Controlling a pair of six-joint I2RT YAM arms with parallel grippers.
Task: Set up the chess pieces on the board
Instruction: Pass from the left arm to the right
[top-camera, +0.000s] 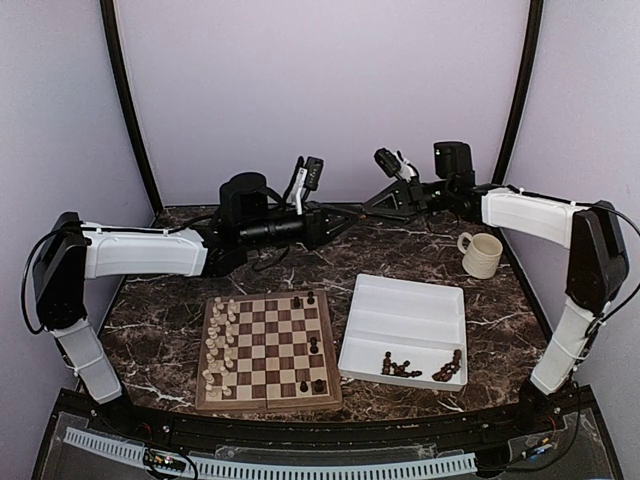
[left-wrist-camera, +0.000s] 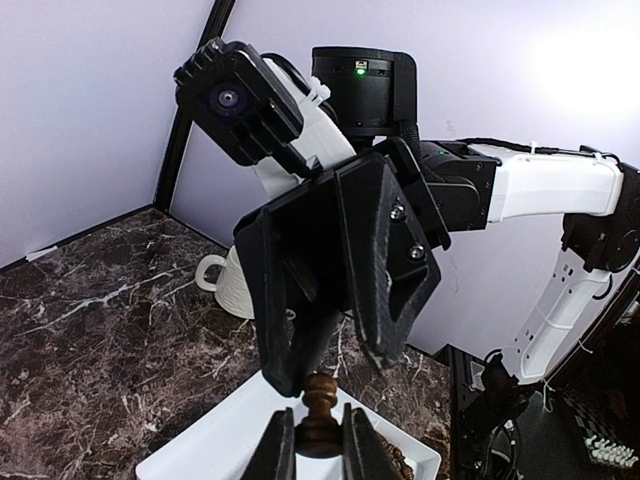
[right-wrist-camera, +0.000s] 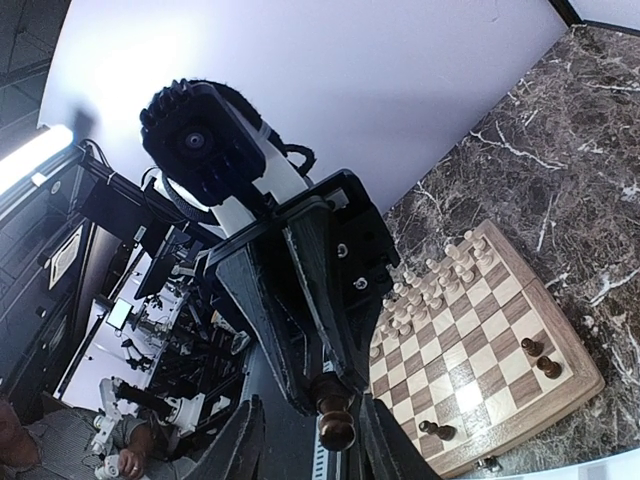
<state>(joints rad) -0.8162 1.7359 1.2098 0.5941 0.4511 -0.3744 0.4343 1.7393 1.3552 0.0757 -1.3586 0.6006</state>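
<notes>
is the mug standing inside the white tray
No, the mug stands on the marble table beyond the far right corner of the white tray, apart from it.

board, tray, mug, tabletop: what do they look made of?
Board: wood, slight sheen; brown and cream squares, raised brown frame.
Tray: probably white plastic; smooth, moulded compartments.
Mug: looks like cream ceramic, though plastic is possible.
Tabletop: dark marble or marble-look laminate; white veins.
</notes>
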